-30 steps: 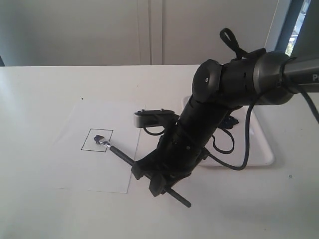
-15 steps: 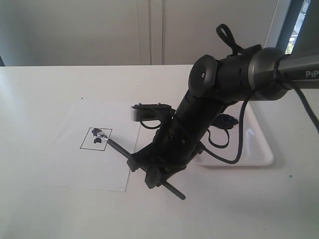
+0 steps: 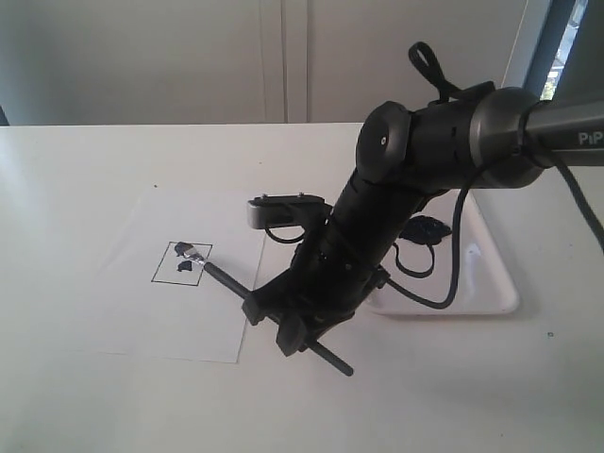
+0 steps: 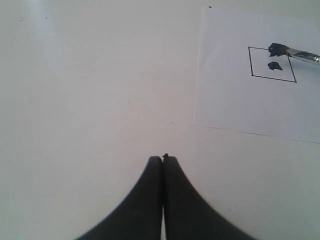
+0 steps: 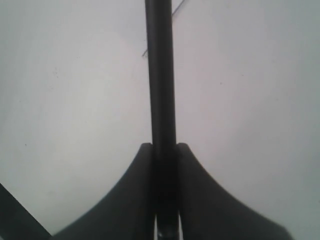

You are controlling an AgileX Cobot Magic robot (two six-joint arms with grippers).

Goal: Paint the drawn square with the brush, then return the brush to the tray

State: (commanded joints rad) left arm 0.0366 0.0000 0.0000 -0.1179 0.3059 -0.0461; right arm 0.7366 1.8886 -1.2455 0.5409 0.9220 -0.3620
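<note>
The white tabletop (image 3: pixel 75 170) carries a flat white paper sheet (image 3: pixel 142 302) left of its middle, well clear of the far edge. The small black-outlined drawn square (image 3: pixel 182 263) sits on that sheet, nearer the sheet's left edge than its right. Two dark blue-black smears lie inside it, one at its far edge and one just below that; the rest of the square is blank.

The long thin black-handled paintbrush (image 3: pixel 226 280) slants from the square down toward the front edge of the tabletop. Its silver ferrule and dark head rest on the upper smear, and its tail sticks out past the gripper over bare tabletop. The bulky black right arm (image 3: pixel 396 189) reaches across the middle and hides part of the shallow glossy white tray (image 3: pixel 500 283), which lies toward the tabletop's right edge. A black paint blob (image 3: pixel 429 229) shows in the tray just beside the arm, with a looping black cable (image 3: pixel 453 274) hanging in front of it.

The left gripper (image 4: pixel 163 157) hovers over bare tabletop, apart from the sheet, with its black fingers pressed together and nothing between them. The right gripper (image 3: pixel 272 326) hangs just past the sheet's front right corner. In the right wrist view its fingers (image 5: pixel 142 170) are clenched on the brush handle (image 5: pixel 160 75), one on each side.
</note>
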